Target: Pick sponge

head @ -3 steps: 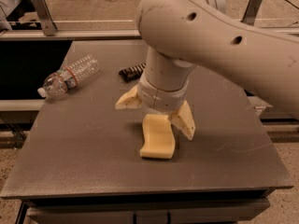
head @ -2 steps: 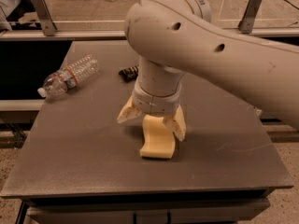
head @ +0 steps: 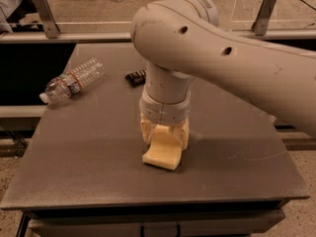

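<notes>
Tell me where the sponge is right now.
The sponge lies near the middle of the table, toward its front edge, with the claw directly above, closed on its far end. The bottle and dark bar lie behind it, to the left.

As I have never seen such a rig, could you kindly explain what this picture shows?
The big pale curved shape is a robot arm, seen from one camera looking down on a dark grey table. At its tip, mid-table, the gripper has two jaws closed on the far end of a pale cream-yellow foam sponge, which rests on the table. Further back lie a clear plastic bottle on its side and a small dark ribbed bar.
</notes>
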You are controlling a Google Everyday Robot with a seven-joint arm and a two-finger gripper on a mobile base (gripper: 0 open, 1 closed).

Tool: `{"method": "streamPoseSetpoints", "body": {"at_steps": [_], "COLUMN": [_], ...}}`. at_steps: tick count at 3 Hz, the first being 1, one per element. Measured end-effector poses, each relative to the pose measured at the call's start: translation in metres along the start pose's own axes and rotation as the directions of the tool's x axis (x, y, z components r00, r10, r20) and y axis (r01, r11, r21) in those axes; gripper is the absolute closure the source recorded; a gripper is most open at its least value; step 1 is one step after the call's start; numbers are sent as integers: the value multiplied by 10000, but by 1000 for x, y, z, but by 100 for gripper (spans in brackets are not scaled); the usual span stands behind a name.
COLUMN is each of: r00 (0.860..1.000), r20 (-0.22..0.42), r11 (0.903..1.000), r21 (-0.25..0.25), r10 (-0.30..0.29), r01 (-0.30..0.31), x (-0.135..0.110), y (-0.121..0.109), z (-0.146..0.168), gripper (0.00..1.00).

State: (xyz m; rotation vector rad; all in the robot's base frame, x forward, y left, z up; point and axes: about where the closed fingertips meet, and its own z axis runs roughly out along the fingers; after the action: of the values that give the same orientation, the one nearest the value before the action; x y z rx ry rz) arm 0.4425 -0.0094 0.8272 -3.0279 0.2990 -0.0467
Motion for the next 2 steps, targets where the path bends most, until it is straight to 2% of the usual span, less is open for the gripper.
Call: {"method": "streamPoseSetpoints", "body": {"at_steps": [1,2], "r00": [10000,10000], "r20": [0,-3], "r11": [10000,10000], "r21": [1,4], "r10": [1,3], "r01": [-1,-3], "x": [0,0], "y": [0,0], "z": [-2,-4], "gripper": [87,100]}}
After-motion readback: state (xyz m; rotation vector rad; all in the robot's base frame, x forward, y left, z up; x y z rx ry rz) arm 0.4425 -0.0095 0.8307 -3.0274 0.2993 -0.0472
